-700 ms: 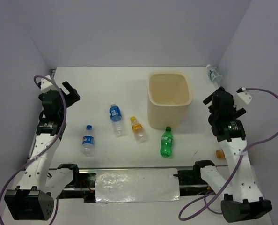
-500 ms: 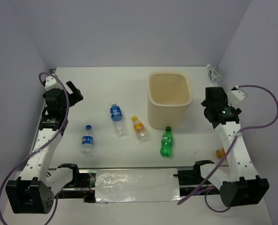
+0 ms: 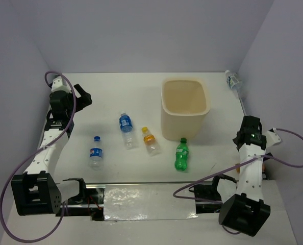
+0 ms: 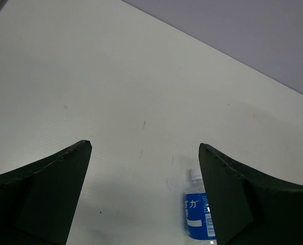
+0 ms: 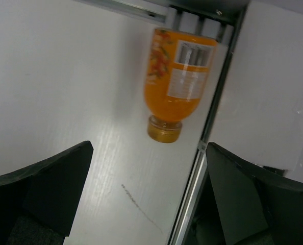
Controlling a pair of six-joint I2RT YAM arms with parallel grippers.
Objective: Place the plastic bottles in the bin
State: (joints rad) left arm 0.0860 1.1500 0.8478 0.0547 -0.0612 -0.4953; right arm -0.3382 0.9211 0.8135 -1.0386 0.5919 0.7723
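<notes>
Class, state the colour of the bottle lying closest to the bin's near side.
The bottle is green; the top external view shows it best.

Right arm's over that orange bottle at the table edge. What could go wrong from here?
1. The orange bottle lies on its side close beside the edge rail; one of the open right fingers may strike the rail or find no room beside it.
2. Lying flat, it could roll away if nudged.
3. The clear bottle in the far right corner sits against the wall, likely an awkward reach later.
</notes>
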